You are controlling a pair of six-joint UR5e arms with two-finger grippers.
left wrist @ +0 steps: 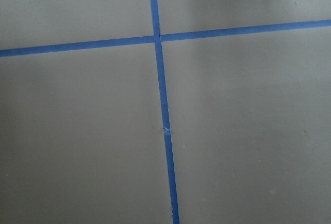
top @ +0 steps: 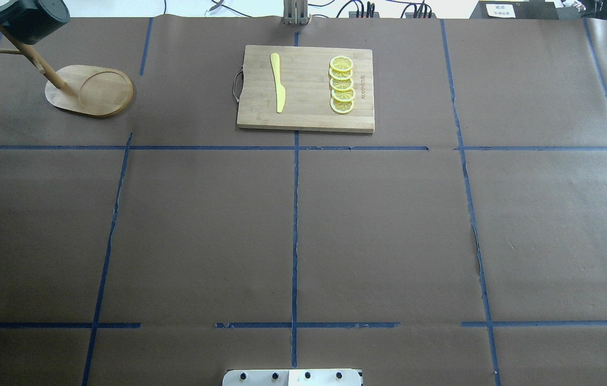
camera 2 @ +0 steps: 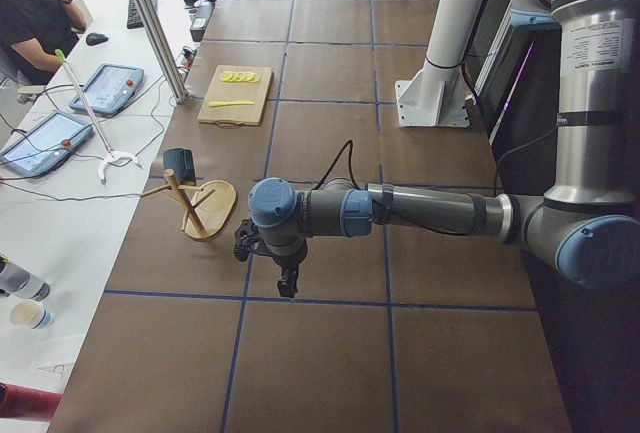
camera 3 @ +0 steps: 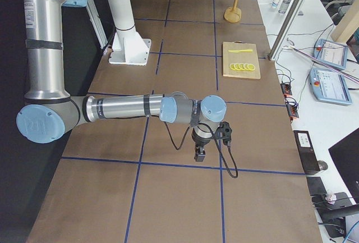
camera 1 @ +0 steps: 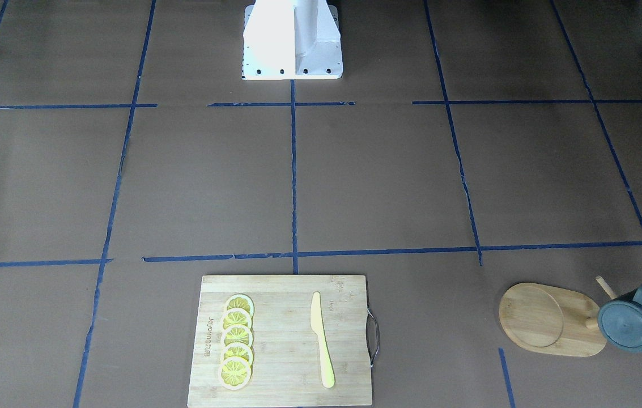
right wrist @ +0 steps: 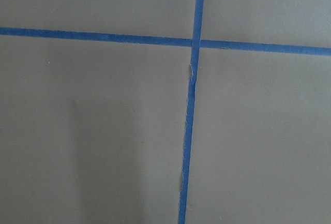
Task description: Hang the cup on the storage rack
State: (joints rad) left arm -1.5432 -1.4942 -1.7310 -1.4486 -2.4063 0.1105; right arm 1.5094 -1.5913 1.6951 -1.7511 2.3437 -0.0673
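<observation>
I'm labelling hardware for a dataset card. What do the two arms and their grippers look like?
Both the left arm and right arm are silver tubes with blue joint caps. The left gripper and right gripper are black, each trailing a looped black cable.

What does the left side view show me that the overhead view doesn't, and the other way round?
Only the left side view: the left arm reaching out, its end effector pointing down, and a seated person. Only the overhead: the metal handle of the cutting board. Both: the cup up on the rack, plus the knife and lemon slices on that cutting board.
</observation>
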